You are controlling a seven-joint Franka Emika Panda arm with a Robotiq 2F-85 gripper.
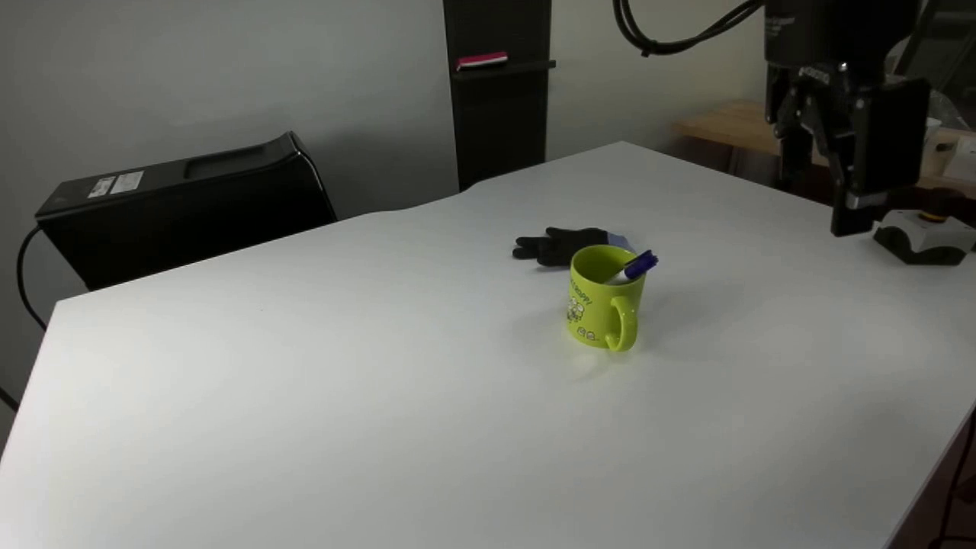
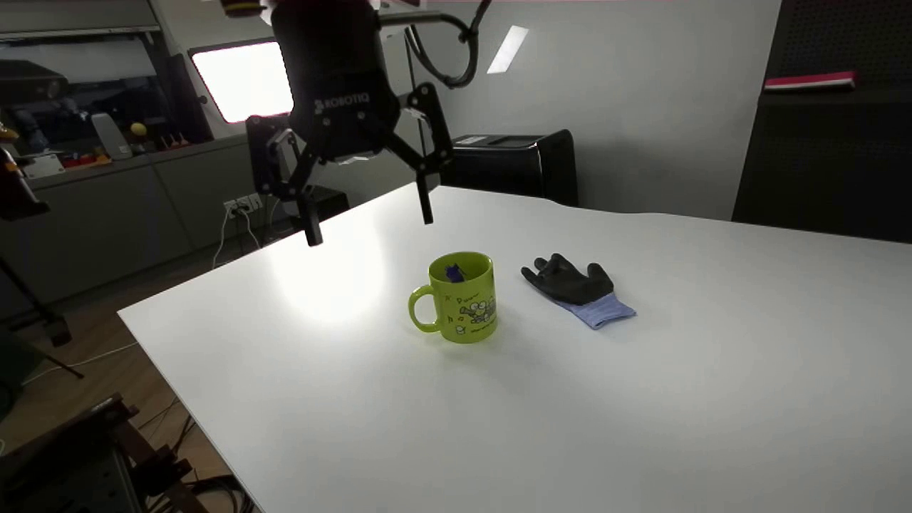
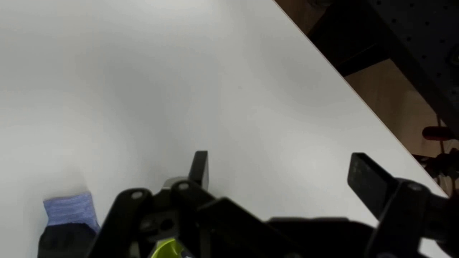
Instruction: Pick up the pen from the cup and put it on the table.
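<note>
In an exterior view we see the gripper [image 2: 369, 228] hanging above the table [image 2: 641, 427], its two fingers [image 2: 310, 224] well apart. Lower than the hand and to its right in this view, we find the yellow-green cup [image 2: 467, 320] standing upright on the table, with the pen [image 2: 454, 273] inside; only its dark blue end shows to us, in the cup's mouth. Farther right of the hand, past the cup and apart from it, lies a black glove [image 2: 570, 280] with a pale blue cuff [image 2: 598, 311], and behind the hand, beyond the table's far edge, we see a black case [image 2: 509, 171]. In an exterior view with the gripper [image 1: 823, 194] at the upper right, we see the cup [image 1: 595, 309] lower than the hand and well to its left. Here we make out more of the pen [image 1: 640, 264]: it leans in the cup, its blue end poking past the rim on the side nearer the hand as we look. Right of the hand and a little lower, we notice a grey-and-black box [image 1: 923, 236] with a knob. In the wrist view we look past the fingers [image 3: 198, 168], a wide gap between them; the cup [image 3: 168, 249] peeks from behind the hand at the bottom edge, and we cannot tell how much of the pen shows there. The glove lies left of the hand, partly cut off.
</note>
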